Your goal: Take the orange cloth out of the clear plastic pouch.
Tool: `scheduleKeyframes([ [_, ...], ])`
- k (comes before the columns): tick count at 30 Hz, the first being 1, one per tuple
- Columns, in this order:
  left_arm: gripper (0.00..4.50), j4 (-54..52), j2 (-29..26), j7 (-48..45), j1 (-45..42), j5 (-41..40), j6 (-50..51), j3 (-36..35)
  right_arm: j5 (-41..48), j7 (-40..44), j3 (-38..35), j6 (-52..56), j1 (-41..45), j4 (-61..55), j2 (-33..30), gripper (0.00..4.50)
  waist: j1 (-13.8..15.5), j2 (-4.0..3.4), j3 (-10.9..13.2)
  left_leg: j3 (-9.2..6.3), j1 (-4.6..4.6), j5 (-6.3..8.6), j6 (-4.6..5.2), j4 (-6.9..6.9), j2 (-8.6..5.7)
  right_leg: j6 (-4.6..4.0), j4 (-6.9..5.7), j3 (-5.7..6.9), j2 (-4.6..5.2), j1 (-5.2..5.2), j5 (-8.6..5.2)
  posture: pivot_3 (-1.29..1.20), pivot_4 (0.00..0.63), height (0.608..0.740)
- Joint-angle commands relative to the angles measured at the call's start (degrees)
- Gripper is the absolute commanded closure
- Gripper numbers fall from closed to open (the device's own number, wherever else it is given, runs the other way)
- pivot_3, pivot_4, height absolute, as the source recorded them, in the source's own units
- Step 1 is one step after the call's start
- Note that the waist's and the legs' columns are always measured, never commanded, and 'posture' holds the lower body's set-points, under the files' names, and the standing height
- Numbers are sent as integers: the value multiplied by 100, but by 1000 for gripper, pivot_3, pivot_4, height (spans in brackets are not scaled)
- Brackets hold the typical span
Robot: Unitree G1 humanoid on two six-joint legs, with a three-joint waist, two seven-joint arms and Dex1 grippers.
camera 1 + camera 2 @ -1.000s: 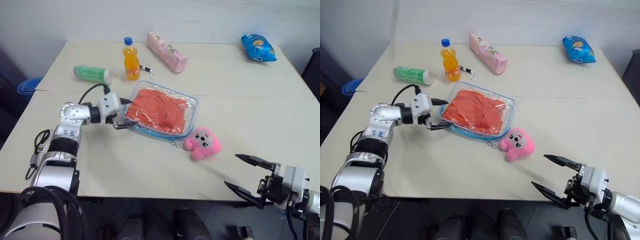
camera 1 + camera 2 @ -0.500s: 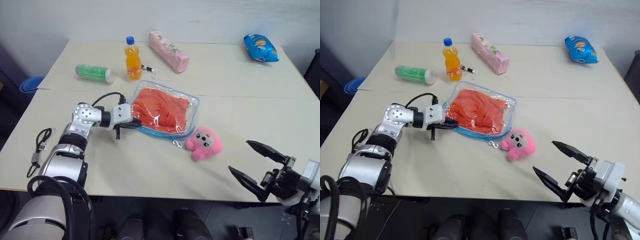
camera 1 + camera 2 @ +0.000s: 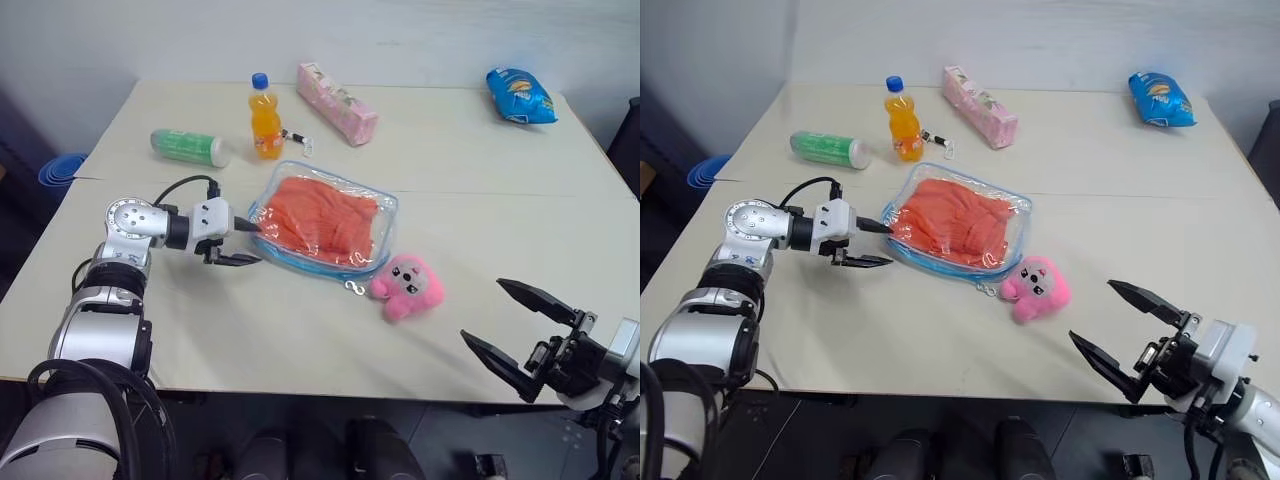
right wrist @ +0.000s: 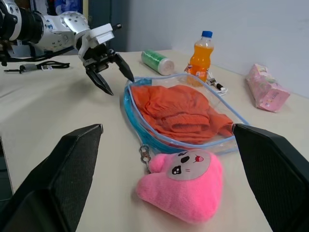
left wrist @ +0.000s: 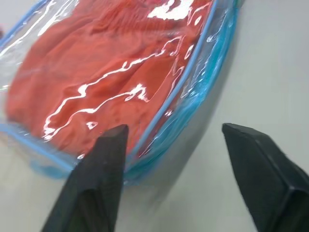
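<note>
Left end effector [image 3: 245, 243] (spread wide, empty) at clear plastic pouch [image 3: 385, 215] corner

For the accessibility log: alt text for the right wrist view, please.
The open left gripper hovers at the corner of a clear pouch holding an orange cloth. A pink plush lies in front; an orange bottle stands behind.
</note>
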State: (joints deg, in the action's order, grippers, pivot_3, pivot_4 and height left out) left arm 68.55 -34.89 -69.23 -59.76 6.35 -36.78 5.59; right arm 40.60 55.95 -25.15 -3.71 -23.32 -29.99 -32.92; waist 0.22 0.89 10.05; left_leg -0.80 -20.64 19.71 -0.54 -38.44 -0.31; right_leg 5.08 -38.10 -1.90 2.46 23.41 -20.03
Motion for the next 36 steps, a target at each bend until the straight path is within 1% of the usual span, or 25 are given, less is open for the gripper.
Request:
scheduleKeyframes([
  [1, 366, 99, 30, 722, -55, 351, -250, 153, -52, 7, 43, -62, -3, -85, 53, 0, 12, 0, 0, 0, -1, 1, 1, -2, 0, 0, 0, 0, 0, 0, 0, 0, 150, 740],
  [4, 366, 204, 96, 1276, -62, 647, -336, 335, -92, -13, 85, -52, 34, -84, 59, 0, 18, 0, 0, 1, -1, 2, 3, -3, 0, 0, -1, 0, 0, 0, 0, 0, 150, 740],
  [5, 366, 233, 143, 1322, -75, 635, -348, 322, -103, -14, 85, -52, 42, -77, 56, 0, 21, 0, 0, 1, -1, 2, 3, -3, 0, 0, -1, 0, 0, 1, 0, 0, 150, 740],
  [7, 752, 222, 326, 471, -35, 42, -48, -16, -132, -24, 97, -62, 46, -66, 57, 0, 36, -1, 0, 1, -2, 1, 2, -4, 0, 0, -3, 0, 0, 1, 0, 0, 150, 740],
  [8, 940, 177, 357, 323, 27, -108, -29, -121, -136, -28, 93, -80, 21, -64, 75, 0, 42, 0, 0, 3, -2, 1, 2, -7, -1, 0, -6, 0, 0, 1, 0, 0, 150, 740],
  [10, 1488, 96, 276, 207, 178, -68, -125, -80, -171, -13, 88, -139, -54, -49, 119, 0, 30, -1, 0, 1, -5, 2, 2, -16, -1, 0, -9, 3, 0, 1, 0, 0, 150, 740],
  [14, 2714, -87, 132, 263, 579, -51, -324, -80, -228, -67, 83, -191, -246, -97, 276, 0, -35, -2, -1, 2, -3, 1, 2, -13, 2, 0, -23, -1, -2, 8, 0, 0, 150, 740],
  [16, 3354, -220, 169, 204, 731, -218, -223, -177, -243, -72, 71, -211, -313, -89, 303, 0, -32, -2, -1, 1, -2, 1, 1, -16, 2, 0, -24, 0, -2, 6, 0, 0, 150, 740],
  [20, 4451, -840, 271, -11, 1155, -526, -95, -235, -257, -95, -27, -256, -339, -13, 301, 0, -30, -3, -2, 1, 1, 3, 4, -35, 1, 0, -32, -3, 1, -3, 0, 0, 150, 740],
  [21, 4451, -1171, 325, -10, 1310, -670, 73, -277, -259, -99, -51, -267, -343, -4, 301, 0, -28, -3, -2, 0, 1, 3, 4, -35, 2, 0, -33, -3, 1, -3, 0, 0, 150, 740],
  [23, 4451, -2084, 436, -99, 1714, -1066, 722, -328, -255, -94, -103, -288, -370, 2, 296, 0, -26, -6, -4, 0, 1, 3, 4, -37, 2, 0, -35, -4, 2, -3, 0, 0, 150, 740],
  [26, 4451, -4132, 473, -436, 2689, -1895, 2026, -210, -187, 22, -334, -375, -501, -24, 263, 0, -29, -8, -4, -1, 0, 8, 9, -38, 1, 0, -42, -8, 8, -3, 0, 0, 150, 740],
  [28, 4451, -5193, 391, -472, 3260, -2148, 2607, -115, -23, 82, -590, -381, -640, -104, 226, 0, -29, -11, -5, -6, -4, 11, 9, -37, 4, 0, -46, -8, 8, -1, 0, 0, 150, 740],
  [32, 4451, -6573, 377, -262, 4054, -2141, 3232, 200, 95, 307, -922, -341, -995, -99, 133, 0, -12, -11, -5, -12, -2, 13, 10, -40, 4, -1, -21, -7, 8, -12, 0, 0, 150, 740],
  [33, 4451, -6790, 402, -174, 4181, -2091, 3382, 293, 88, 337, -938, -341, -1049, -92, 139, 0, -10, -14, -4, -14, 4, 26, 35, -39, 4, -1, -14, -6, 7, -22, -1, 0, 150, 740],
  [36, 4451, -7007, 561, 287, 4305, -1764, 3522, 475, 38, 369, -900, -365, -1110, -88, 175, 0, -14, -26, -7, -19, 57, 33, 47, -23, 6, -4, 19, -1, 6, -95, -2, 0, 150, 740],
])
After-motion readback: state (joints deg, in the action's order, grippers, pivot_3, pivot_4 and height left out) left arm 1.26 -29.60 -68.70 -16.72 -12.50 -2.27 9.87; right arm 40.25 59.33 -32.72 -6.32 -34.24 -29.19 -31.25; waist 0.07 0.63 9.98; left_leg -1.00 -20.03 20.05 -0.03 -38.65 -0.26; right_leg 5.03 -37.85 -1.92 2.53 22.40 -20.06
